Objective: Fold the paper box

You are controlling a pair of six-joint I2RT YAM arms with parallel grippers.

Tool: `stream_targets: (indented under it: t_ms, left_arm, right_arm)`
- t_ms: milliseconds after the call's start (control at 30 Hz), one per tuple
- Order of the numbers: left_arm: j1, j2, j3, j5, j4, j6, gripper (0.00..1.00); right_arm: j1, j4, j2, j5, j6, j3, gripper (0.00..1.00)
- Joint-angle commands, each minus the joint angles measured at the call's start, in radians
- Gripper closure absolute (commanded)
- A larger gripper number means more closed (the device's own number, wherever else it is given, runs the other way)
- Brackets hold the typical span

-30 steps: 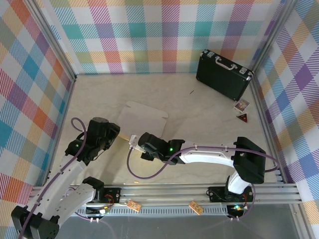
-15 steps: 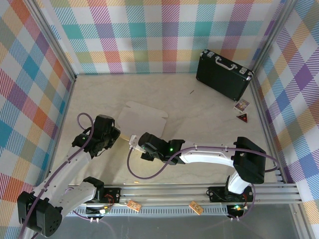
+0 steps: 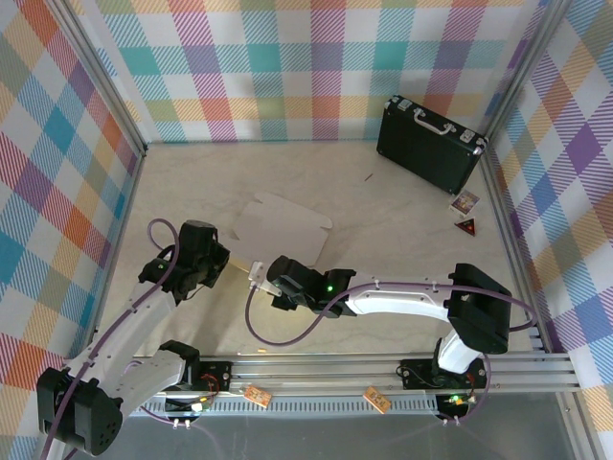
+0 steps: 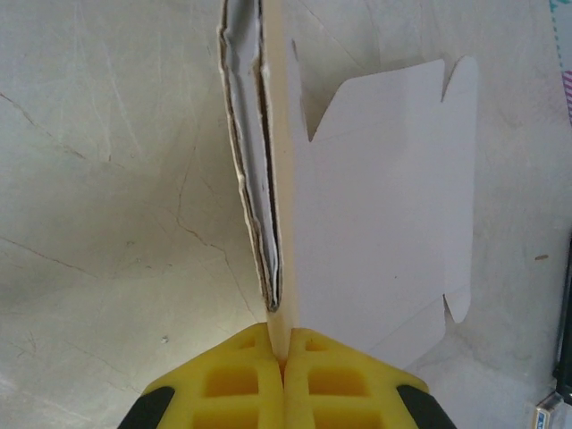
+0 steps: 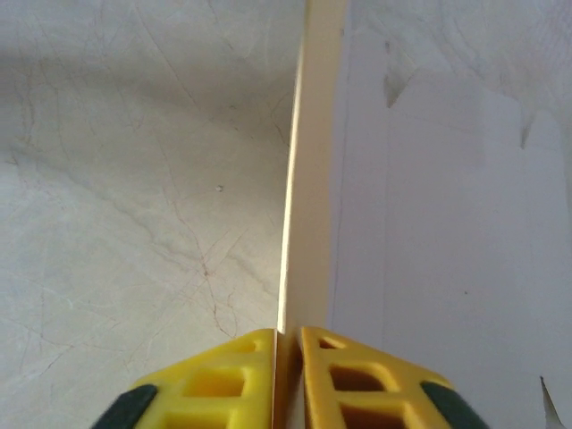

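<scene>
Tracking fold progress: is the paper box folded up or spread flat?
Mostly spread. The thin white cardboard paper box is an open sheet, flaps out; one edge strip stands folded up, pinched in the left gripper.

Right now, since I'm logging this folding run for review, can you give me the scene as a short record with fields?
paper box: mostly flat, white side up, mid table
left gripper: shut on a raised flap at the box's near edge
right gripper: slightly open around an upright edge at the same near side, beside the left gripper
black briefcase: upright in the far right corner, apart from the box
fold state: not yet formed into a box
</scene>
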Motion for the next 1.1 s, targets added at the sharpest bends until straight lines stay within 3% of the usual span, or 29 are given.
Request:
stream_targets:
  t_ms: [0, 200, 433, 600, 633, 700, 733, 833, 867, 1033, 1067]
  left_arm:
    - [0.007, -0.012, -0.017, 0.044, -0.024, 0.025, 1.00]
    - [0.007, -0.013, -0.015, 0.078, -0.026, 0.025, 1.00]
    - [0.007, -0.037, -0.017, 0.090, -0.035, 0.024, 1.00]
    - [0.007, -0.047, -0.016, 0.089, -0.041, 0.024, 1.00]
    - [0.007, -0.048, -0.016, 0.092, -0.039, 0.024, 1.00]
    - [0.007, -0.047, -0.018, 0.104, -0.033, 0.021, 1.00]
    - [0.007, -0.046, -0.019, 0.111, -0.028, 0.019, 1.00]
    - [0.007, -0.047, -0.017, 0.126, -0.025, 0.019, 1.00]
    - [0.007, -0.048, -0.017, 0.128, -0.025, 0.019, 1.00]
    - [0.007, -0.051, -0.022, 0.119, -0.033, 0.022, 1.00]
    - [0.007, -0.050, -0.024, 0.117, -0.033, 0.021, 1.00]
  right_arm:
    - [0.005, 0.029, 0.021, -0.035, -0.018, 0.055, 0.73]
    - [0.006, 0.042, 0.106, -0.045, -0.044, 0.134, 0.72]
    - [0.005, 0.068, 0.155, -0.033, -0.047, 0.162, 1.00]
    - [0.005, 0.117, 0.145, -0.025, -0.056, 0.141, 1.00]
    - [0.005, 0.118, 0.148, -0.023, -0.059, 0.144, 0.99]
    - [0.004, 0.115, 0.161, -0.032, -0.070, 0.156, 0.77]
    - [0.003, 0.112, 0.171, -0.035, -0.071, 0.164, 0.72]
    - [0.004, 0.108, 0.204, -0.028, -0.079, 0.193, 0.70]
    - [0.004, 0.112, 0.212, -0.024, -0.082, 0.198, 0.72]
    - [0.004, 0.150, 0.227, -0.022, -0.089, 0.206, 1.00]
    - [0.005, 0.160, 0.221, -0.025, -0.087, 0.200, 1.00]
